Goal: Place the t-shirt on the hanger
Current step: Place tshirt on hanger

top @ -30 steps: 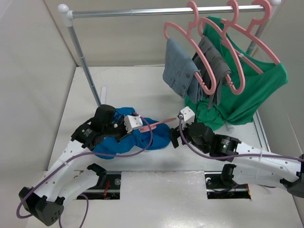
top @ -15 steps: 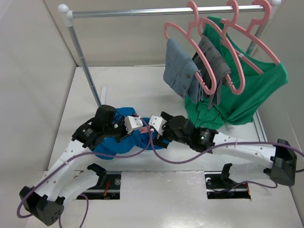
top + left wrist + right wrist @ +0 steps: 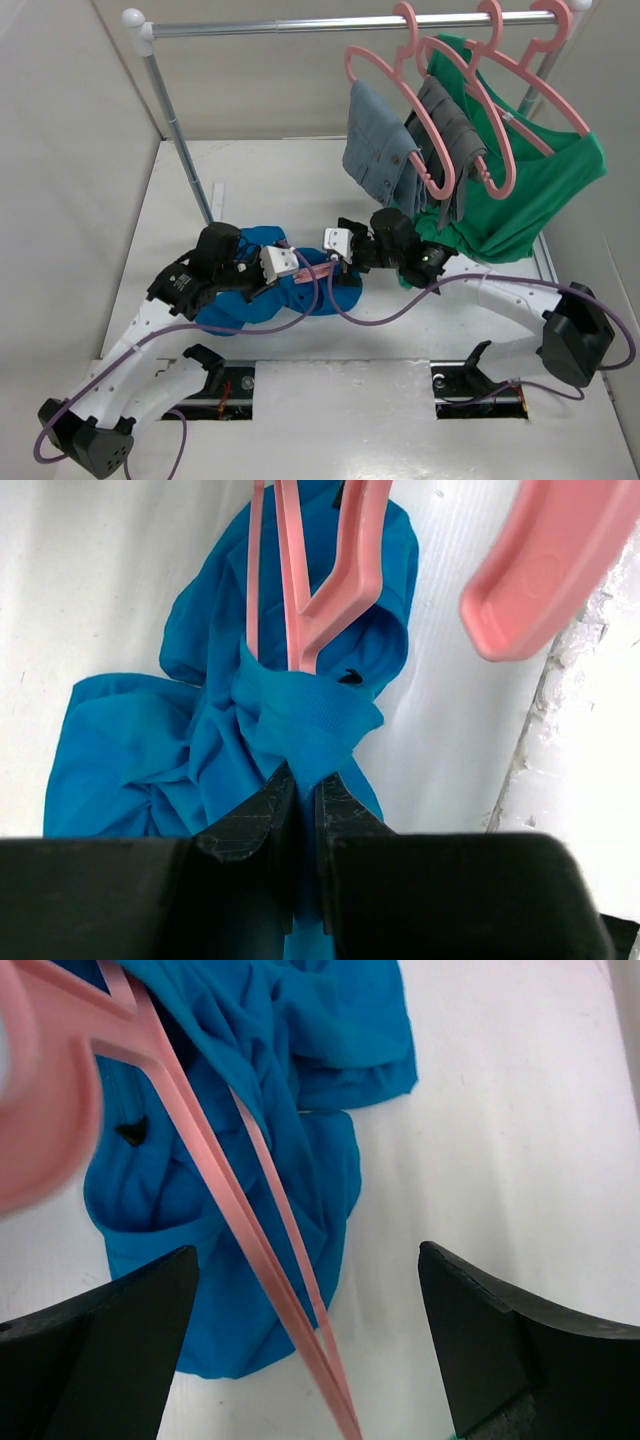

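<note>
**Blue shirt pinched, hanger lying across it**

Top view: the blue t-shirt lies bunched near the near edge of the desk, with the pink hanger across it.

Left wrist view: the left tool is pressed together on a fold of the shirt.

Right wrist view: the right tool stands spread, and the hanger's bars run between its fingers.

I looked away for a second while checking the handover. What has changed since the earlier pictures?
The right gripper swept left along the hanger, close to the left gripper; it now stands open astride the hanger's bars. Whether it let go of anything, I cannot tell. Unchanged: the left gripper stays shut on the t-shirt, and the hung clothes have not moved.
</note>
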`<control>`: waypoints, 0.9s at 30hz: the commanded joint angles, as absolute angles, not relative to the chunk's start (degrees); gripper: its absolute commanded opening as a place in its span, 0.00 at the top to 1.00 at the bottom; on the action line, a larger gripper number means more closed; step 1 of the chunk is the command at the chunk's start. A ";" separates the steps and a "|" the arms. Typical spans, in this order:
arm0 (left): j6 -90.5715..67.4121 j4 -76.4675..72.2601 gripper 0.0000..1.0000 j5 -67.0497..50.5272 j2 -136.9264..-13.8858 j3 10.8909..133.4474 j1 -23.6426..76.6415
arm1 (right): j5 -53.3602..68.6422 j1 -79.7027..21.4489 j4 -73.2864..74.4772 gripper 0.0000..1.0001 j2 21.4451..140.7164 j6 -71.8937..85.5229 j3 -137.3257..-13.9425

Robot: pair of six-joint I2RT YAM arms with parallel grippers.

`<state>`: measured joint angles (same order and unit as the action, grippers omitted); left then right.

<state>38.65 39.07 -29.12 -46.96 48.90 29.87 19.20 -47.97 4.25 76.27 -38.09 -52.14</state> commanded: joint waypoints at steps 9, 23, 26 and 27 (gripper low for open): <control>38.58 38.67 1.00 -32.16 -46.76 53.61 29.71 | 38.84 -41.22 0.18 0.21 85.95 -40.53 -58.09; 43.68 43.85 0.93 -27.35 -47.29 54.84 29.71 | 39.37 -44.65 0.18 1.00 74.37 -37.09 -53.18; 45.96 44.38 1.00 -26.81 -47.89 57.47 28.22 | 39.37 -45.26 0.78 1.00 70.23 -37.09 -50.72; 46.49 45.08 1.00 -27.68 -47.90 58.44 28.21 | 37.98 -45.26 1.49 1.00 69.62 -37.09 -50.71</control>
